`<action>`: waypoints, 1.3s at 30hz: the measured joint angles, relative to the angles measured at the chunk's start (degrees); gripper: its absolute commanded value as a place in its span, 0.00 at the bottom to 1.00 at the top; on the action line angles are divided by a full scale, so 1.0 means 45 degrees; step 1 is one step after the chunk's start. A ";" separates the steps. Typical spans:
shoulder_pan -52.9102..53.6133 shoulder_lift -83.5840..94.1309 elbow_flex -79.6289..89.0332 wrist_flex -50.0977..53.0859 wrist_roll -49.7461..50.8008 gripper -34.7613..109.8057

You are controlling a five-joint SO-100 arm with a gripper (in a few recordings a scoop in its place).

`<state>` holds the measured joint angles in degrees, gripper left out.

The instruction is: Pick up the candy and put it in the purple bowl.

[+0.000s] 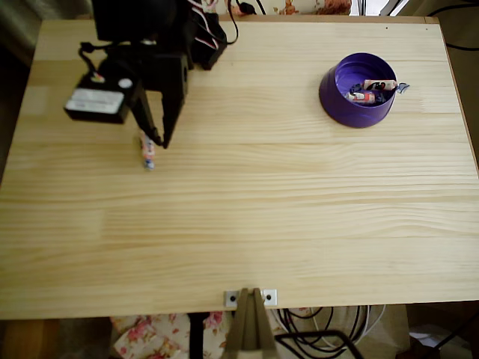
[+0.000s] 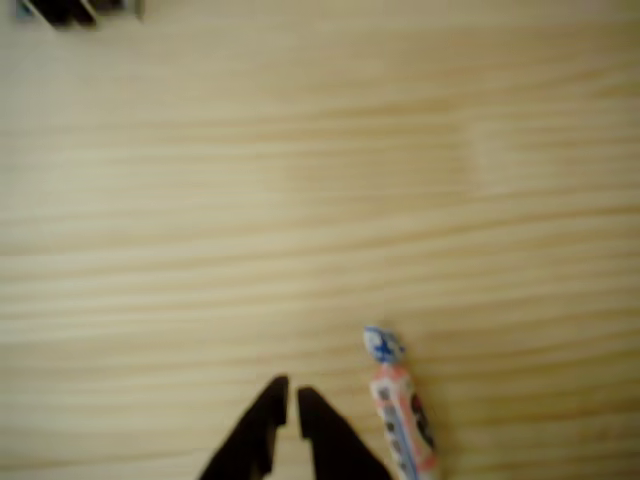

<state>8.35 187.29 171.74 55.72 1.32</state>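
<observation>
Candy (image 2: 402, 415) lies near the table's (image 1: 239, 224) left edge, just beside the gripper (image 2: 292, 392). Its fingertips nearly touch, holding nothing.

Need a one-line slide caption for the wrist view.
Black gripper, fingertips nearly together, beside a small red-and-white wrapped candy on the pale wooden table.

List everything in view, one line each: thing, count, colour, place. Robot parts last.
candy: one, pinkish-white and red with blue ends, on the table at overhead left, beside the fingertips.
candies in the bowl: at least two, exact count unclear, same wrapper.
purple bowl: one, purple, overhead upper right.
table: one, light wood.
cables: several, black, below the table's near edge.
arm: one, black, overhead upper left.
gripper: one, black, fingers nearly together, empty, candy just right of them in the wrist view.
</observation>
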 measured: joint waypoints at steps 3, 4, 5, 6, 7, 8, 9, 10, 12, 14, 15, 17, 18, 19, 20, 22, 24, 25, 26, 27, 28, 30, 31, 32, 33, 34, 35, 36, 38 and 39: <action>-0.0703 -0.1367 -0.1367 -0.0254 0.0312 0.24; -0.0879 -0.2148 -0.2070 -0.0137 0.0469 0.24; -0.1035 -0.3086 -0.2852 0.0078 0.0488 0.24; -0.1191 -0.4043 -0.3711 0.0410 0.0488 0.24; -0.1328 -0.5020 -0.4648 0.0820 0.0449 0.24; -0.1465 -0.5879 -0.5449 0.1172 0.0410 0.24; -0.1602 -0.6660 -0.6230 0.1504 0.0430 0.24; -0.1699 -0.7285 -0.6875 0.1953 0.0410 0.24; -0.1660 -0.8340 -0.7832 0.2734 0.0352 0.24; -0.1367 -0.9141 -0.8379 0.3281 0.0156 0.24; -0.1250 -0.9531 -0.8613 0.3535 0.0059 0.24; -0.0957 -1.0410 -0.9043 0.3984 -0.0117 0.25; -0.0820 -1.0781 -0.9141 0.4141 -0.0195 0.25; -0.0625 -1.1094 -0.9180 0.4199 -0.0371 0.26; -0.0449 -1.1387 -0.9180 0.4238 -0.0449 0.28; -0.0020 -1.1973 -0.9199 0.4258 -0.0937 0.30; 0.0391 -1.2754 -0.9434 0.4277 -0.1426 0.30; 0.0605 -1.3184 -0.9590 0.4277 -0.1543 0.31; 0.0840 -1.3633 -0.9746 0.4238 -0.1738 0.32; 0.1035 -1.4023 -0.9844 0.4121 -0.1875 0.33; 0.1270 -1.4297 -0.9863 0.4043 -0.1934 0.34; 0.1680 -1.4707 -0.9863 0.3750 -0.1973 0.34; 0.1816 -1.4785 -0.9863 0.3633 -0.1992 0.35; 0.1895 -1.4863 -0.9863 0.3516 -0.2031 0.36; 0.1934 -1.4980 -0.9863 0.3418 -0.2012 0.36; 0.1973 -1.5059 -0.9863 0.3281 -0.2070 0.37; 0.2012 -1.5195 -0.9863 0.3203 -0.2031 0.37; 0.2051 -1.5293 -0.9863 0.3047 -0.2090 0.37; 0.2031 -1.5527 -0.9766 0.2793 -0.2207 0.37; 0.2012 -1.5664 -0.9727 0.2715 -0.2266 0.37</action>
<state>17.40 116.81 127.97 67.94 -8.88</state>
